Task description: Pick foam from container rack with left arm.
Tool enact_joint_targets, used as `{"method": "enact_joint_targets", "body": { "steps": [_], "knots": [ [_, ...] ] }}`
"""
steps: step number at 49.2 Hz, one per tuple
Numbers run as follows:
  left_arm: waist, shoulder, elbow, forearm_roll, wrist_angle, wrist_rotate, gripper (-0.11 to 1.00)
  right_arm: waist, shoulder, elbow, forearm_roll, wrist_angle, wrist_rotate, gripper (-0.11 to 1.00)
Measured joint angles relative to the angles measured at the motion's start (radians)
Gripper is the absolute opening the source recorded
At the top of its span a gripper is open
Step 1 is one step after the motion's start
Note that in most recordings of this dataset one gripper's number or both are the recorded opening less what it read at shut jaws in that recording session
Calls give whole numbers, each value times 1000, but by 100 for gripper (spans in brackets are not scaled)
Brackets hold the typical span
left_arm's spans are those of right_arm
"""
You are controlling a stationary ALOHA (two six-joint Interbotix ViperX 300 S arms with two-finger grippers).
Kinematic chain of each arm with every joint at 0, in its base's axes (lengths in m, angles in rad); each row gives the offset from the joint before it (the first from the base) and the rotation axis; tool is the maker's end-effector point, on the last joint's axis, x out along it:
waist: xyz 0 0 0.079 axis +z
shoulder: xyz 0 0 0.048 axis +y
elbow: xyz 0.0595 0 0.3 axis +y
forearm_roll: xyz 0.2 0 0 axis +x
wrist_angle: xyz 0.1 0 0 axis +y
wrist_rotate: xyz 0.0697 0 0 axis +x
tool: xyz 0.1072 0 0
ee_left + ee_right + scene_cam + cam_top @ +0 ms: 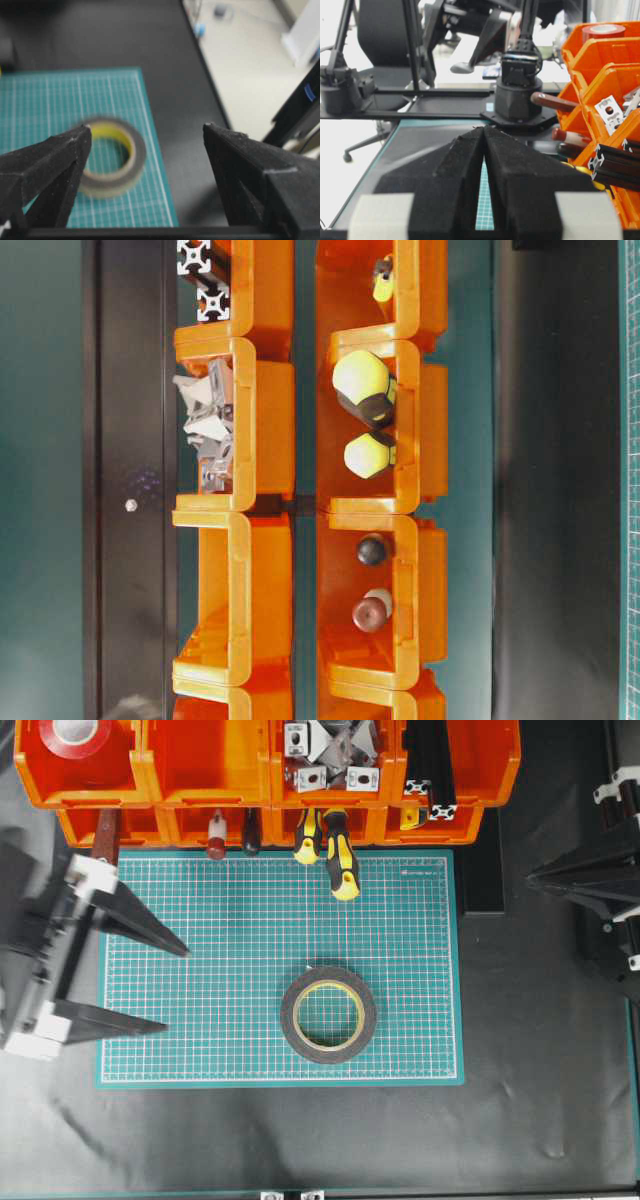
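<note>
The foam (291, 1017), a dark grey ring with a yellowish core, lies flat on the green mat (200, 1050), right of centre and outside the container rack (145, 762). In the left wrist view the foam (107, 181) shows blurred beyond the left fingertip. My left gripper (177, 990) hovers at the mat's left edge, open wide and holding nothing, its fingers pointing right toward the roll and well short of it. The left gripper (146, 126) has only mat and black table between its jaws. My right gripper (535, 876) rests off the mat at the far right; the right gripper (484, 128) is shut and empty.
The orange bins hold a red tape roll (80, 735), metal brackets (330, 755) and black extrusions (430, 765). Yellow-and-black tool handles (342, 860) stick out of the lower row over the mat's top edge. A black strip (482, 875) lies right of the mat.
</note>
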Motion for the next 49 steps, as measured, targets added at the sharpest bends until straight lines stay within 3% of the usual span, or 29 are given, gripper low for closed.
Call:
{"method": "enact_joint_targets", "body": {
  "steps": [13,26,49],
  "knots": [
    [40,-225,67,0,-43,12,85,0,-2,-2,0,0,0,0],
    [94,-416,110,0,34,12,82,0,0,0,0,0,-8,0],
    [100,-465,152,0,-26,71,81,-2,-2,-2,0,0,-9,0]
  ]
}}
